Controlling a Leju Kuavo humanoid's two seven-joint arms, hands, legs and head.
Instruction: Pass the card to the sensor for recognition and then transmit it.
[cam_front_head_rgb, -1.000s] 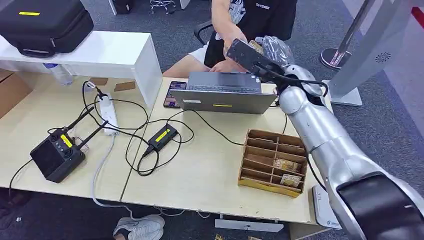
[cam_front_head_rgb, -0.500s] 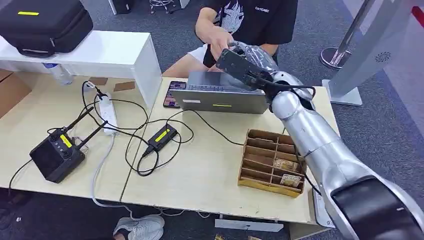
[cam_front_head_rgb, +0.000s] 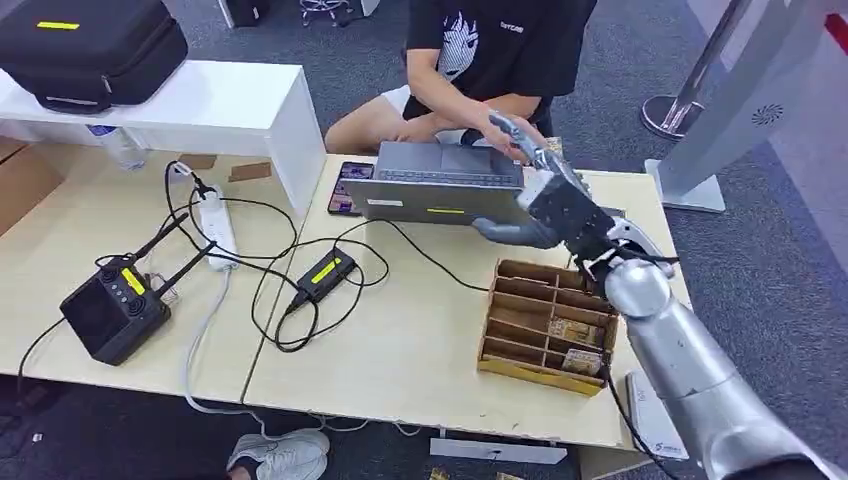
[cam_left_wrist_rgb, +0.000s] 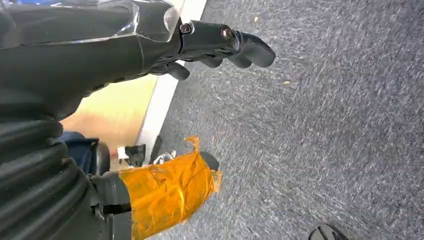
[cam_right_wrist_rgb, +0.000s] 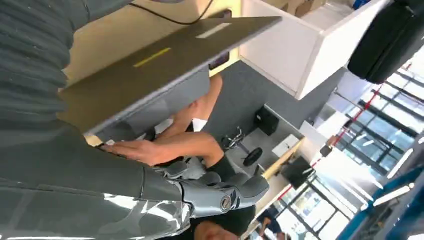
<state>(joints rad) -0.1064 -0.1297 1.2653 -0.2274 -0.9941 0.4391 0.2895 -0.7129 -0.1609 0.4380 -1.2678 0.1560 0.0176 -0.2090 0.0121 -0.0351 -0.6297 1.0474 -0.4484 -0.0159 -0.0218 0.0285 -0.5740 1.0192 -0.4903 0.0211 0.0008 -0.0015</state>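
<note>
My right hand (cam_front_head_rgb: 545, 195) hovers over the right end of the grey laptop (cam_front_head_rgb: 440, 185), fingers stretched toward the seated person (cam_front_head_rgb: 490, 50), thumb low by the lid. In the right wrist view the right hand (cam_right_wrist_rgb: 200, 192) has straight fingers with nothing between them. The person's hand (cam_front_head_rgb: 492, 124) lies just beside my fingertips on the laptop. Brown cards (cam_front_head_rgb: 573, 331) lie in the cardboard organizer (cam_front_head_rgb: 520, 300) under my forearm. A black power adapter with a yellow label (cam_front_head_rgb: 325, 272) sits mid-table. My left hand (cam_left_wrist_rgb: 215, 45) hangs over the carpet, holding nothing.
Cables loop around a white power strip (cam_front_head_rgb: 216, 225) and a black antenna box (cam_front_head_rgb: 113, 310) on the left table. A phone (cam_front_head_rgb: 345, 186) lies left of the laptop. A white shelf (cam_front_head_rgb: 200, 110) carries a black case (cam_front_head_rgb: 90, 45). A grey stand (cam_front_head_rgb: 735, 100) rises at the right.
My right arm has moved from in front of the person to just over the laptop's right end. The brown card seen in my hand a second ago has left it.
</note>
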